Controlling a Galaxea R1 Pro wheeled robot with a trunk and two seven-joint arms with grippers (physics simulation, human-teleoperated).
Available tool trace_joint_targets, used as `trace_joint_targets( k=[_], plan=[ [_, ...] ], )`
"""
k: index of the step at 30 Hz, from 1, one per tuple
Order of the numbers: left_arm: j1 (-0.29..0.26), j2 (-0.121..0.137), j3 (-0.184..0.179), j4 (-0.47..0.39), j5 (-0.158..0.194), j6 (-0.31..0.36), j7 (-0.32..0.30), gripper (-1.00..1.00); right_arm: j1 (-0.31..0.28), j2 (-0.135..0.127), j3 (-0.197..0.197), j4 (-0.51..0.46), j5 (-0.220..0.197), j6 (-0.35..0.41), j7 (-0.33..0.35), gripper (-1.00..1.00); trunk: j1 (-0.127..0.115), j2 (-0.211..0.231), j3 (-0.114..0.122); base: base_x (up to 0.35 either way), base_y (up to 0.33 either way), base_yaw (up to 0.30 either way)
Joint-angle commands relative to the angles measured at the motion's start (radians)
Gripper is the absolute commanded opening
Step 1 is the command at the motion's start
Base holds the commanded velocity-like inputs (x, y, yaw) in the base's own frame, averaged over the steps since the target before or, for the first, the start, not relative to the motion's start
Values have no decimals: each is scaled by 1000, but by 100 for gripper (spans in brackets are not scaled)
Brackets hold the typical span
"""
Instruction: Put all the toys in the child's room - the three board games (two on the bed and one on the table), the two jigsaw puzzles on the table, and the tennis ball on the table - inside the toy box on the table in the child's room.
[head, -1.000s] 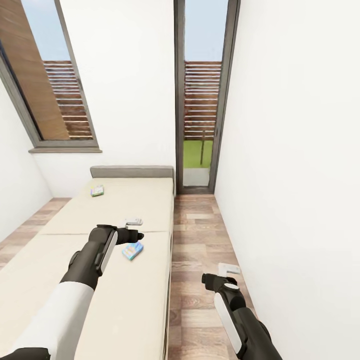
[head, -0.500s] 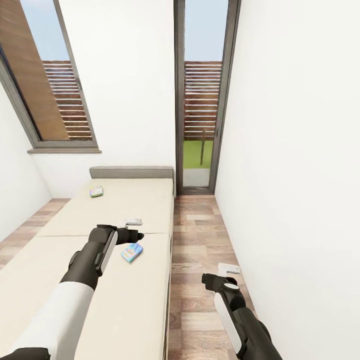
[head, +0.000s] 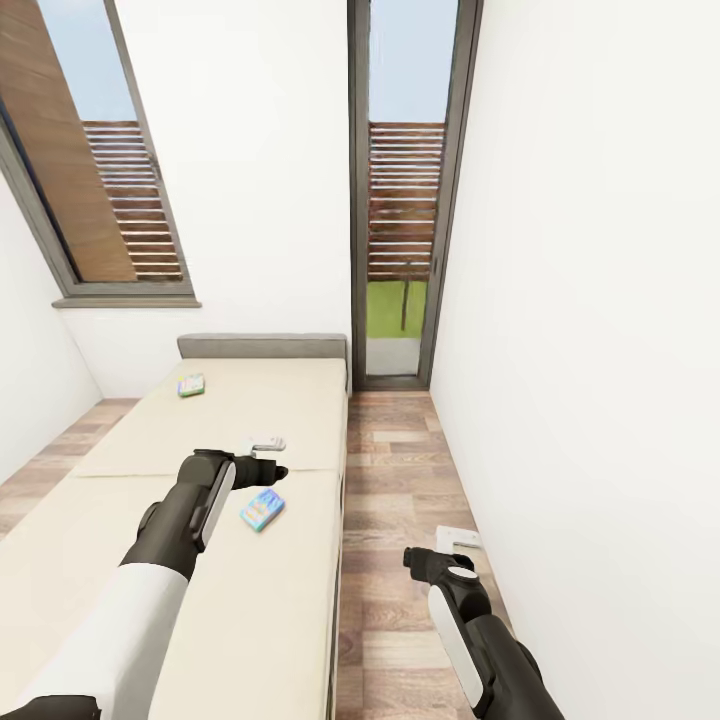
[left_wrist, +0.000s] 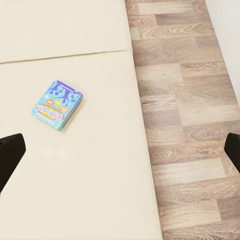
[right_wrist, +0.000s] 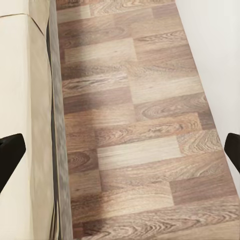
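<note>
A low single bed with a smooth beige mattress and a padded grey headboard takes up the left of the room, with a strip of brown wood-plank floor running between its dark frame and the plain white wall on the right, up to a tall narrow glazed door with a dark frame. A slanted window with slatted fencing outside sits above the headboard's left side. Two flat printed board-game boxes lie on the mattress: a pale blue one with purple and orange lettering well below the left gripper, and a greenish one well apart, near the headboard's left end. Nothing lies between the nearer box and the gripper. In the left wrist view that blue box rests flat, slightly tilted, close to the seam across the mattress (its cartoon lettering is upside down), and the black fingertips sit at opposite edges, spread wide and empty. The right gripper hangs over the floor beside the bed, its fingers likewise wide apart with nothing between them. Compared with half a second ago the whole head view has shifted slightly, so both boxes sit a touch lower and further left; the arms hold the same pose.
</note>
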Motion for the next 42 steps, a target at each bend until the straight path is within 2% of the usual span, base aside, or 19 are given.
trace_joint_targets(
  k=[1, 11, 42],
  plan=[
    [-1, -1, 1, -1, -10, 4, -8, 100, -1, 0, 1, -1, -10, 2, -9, 100, 1, -2, -2, 105, 0, 0],
    [-1, -1, 1, -1, -10, 4, -8, 100, -1, 0, 2, -1, -10, 2, -9, 100, 1, -2, -2, 136, 0, 0],
    [-1, -1, 0, -1, -10, 4, -8, 100, -1, 0, 8, -1, -9, 2, -9, 100, 1, -2, -2, 26, 0, 0]
  ],
)
